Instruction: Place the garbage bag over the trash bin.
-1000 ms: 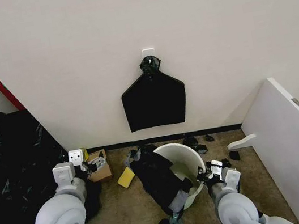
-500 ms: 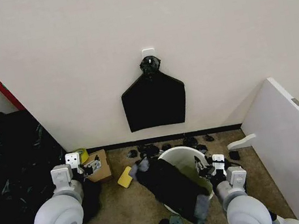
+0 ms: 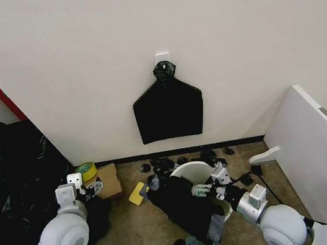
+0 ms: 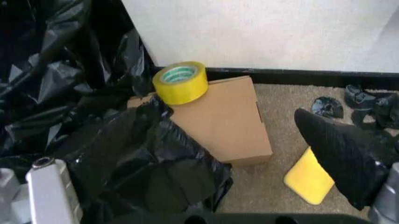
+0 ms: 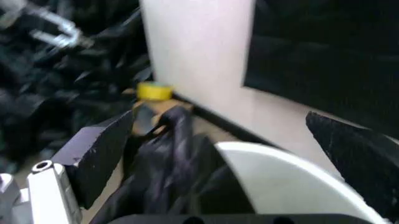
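- While the bin [image 3: 187, 170] stands on the carpet near the wall, the bag [image 3: 186, 203] lies draped across its front rim, spilling down the outside toward the floor; only the far arc of the pale rim is uncovered.
- Right end effector [image 3: 210, 185] reaches in over the bin from the robot's right, at the bag's upper edge; its dark fingers [image 5: 100, 154] are spread wide in the right wrist view, with the bag [image 5: 165, 177] and the white rim [image 5: 293, 182] lying between and beyond them. The fingers pinch no plastic.
- Left end effector [image 3: 89, 186] is off to the robot's left, well apart from the bin, beside the cardboard box [image 3: 107, 181]. Its fingers are wide open.
- A roll of yellow tape [image 4: 181, 82] sits at the box's [image 4: 224, 119] far corner against the baseboard, and crinkled black plastic [image 4: 146, 163] overlaps the box's near side.
- A yellow sponge [image 3: 138, 193] lies on the carpet between box and bin, just beside the bag.
- A flat black sheet [image 3: 169, 114] hangs knotted from a wall hook above the bin.
- A heap of black plastic [image 3: 7, 180] is piled at the far left.
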